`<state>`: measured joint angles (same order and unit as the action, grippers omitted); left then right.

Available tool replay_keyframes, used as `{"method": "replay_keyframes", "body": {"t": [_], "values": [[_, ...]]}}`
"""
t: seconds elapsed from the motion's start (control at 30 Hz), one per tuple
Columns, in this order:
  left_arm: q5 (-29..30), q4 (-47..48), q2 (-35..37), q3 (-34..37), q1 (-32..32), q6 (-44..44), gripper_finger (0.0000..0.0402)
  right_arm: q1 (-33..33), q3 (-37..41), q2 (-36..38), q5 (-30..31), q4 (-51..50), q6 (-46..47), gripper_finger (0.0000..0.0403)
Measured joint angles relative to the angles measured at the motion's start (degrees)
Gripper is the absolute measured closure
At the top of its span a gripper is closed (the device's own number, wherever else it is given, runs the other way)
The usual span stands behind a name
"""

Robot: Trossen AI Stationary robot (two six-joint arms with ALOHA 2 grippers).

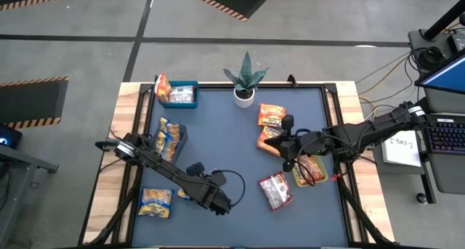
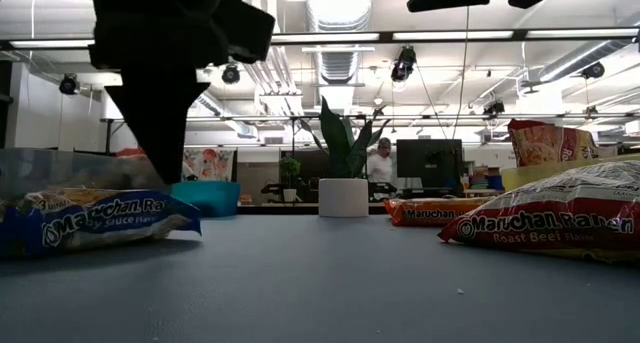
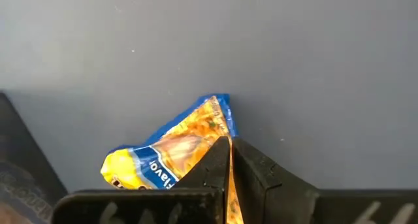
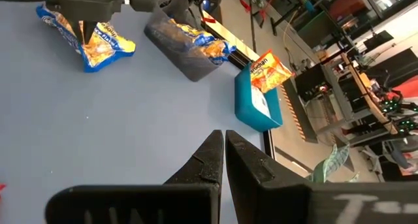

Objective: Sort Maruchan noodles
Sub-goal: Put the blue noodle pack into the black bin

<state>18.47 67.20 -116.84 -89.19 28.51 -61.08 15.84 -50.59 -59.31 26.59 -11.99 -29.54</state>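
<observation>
The left gripper (image 1: 218, 202) is low over the desk (image 1: 240, 133) at about 7 o'clock from the desk's middle. Its jaws are clenched and empty just above a yellow-and-blue Maruchan packet (image 3: 176, 152); the thin crinkly edge is probably the easiest part to pinch. The right gripper (image 1: 285, 164) hovers at 3 o'clock from the middle with jaws clenched and empty, it seems to wait.

More yellow-and-blue packets (image 1: 171, 139) lie in a grey bin at 9 o'clock, so I judge the one under the left gripper goes there. Orange-red packets (image 1: 272, 116) lie at 2 o'clock, one red-and-white packet (image 1: 275, 190) at 5 o'clock. A blue bin (image 1: 180, 94) stands at 11 o'clock, beside a potted plant (image 1: 245, 82).

The middle of the desk is free, so the way toward the grey bin is open. One loose packet (image 1: 155, 202) lies near the front left edge.
</observation>
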Motion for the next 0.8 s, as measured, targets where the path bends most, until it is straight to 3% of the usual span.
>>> {"method": "replay_keyframes", "body": {"t": [0.13, 0.3, 0.57, 0.8], "values": [[-0.38, 0.20, 0.00, 0.80, -0.02, -0.72, 0.0393, 0.00, 0.00, 0.00, -0.02, 0.13, 0.48, 0.0394], [-0.30, 0.20, 0.28, 0.93, 0.28, 1.39, 0.0348, 0.00, 0.00, 0.00, -0.02, 0.13, 1.47, 0.0394], [6.55, 5.37, 2.85, 1.01, 3.27, 7.39, 0.0269, -0.01, 0.02, 0.00, -0.43, 0.65, 3.36, 0.0394], [13.46, 5.16, 10.16, 2.37, 7.82, 9.56, 0.0280, -2.11, 0.02, -0.35, -7.64, 4.00, 5.31, 0.0394]]}}
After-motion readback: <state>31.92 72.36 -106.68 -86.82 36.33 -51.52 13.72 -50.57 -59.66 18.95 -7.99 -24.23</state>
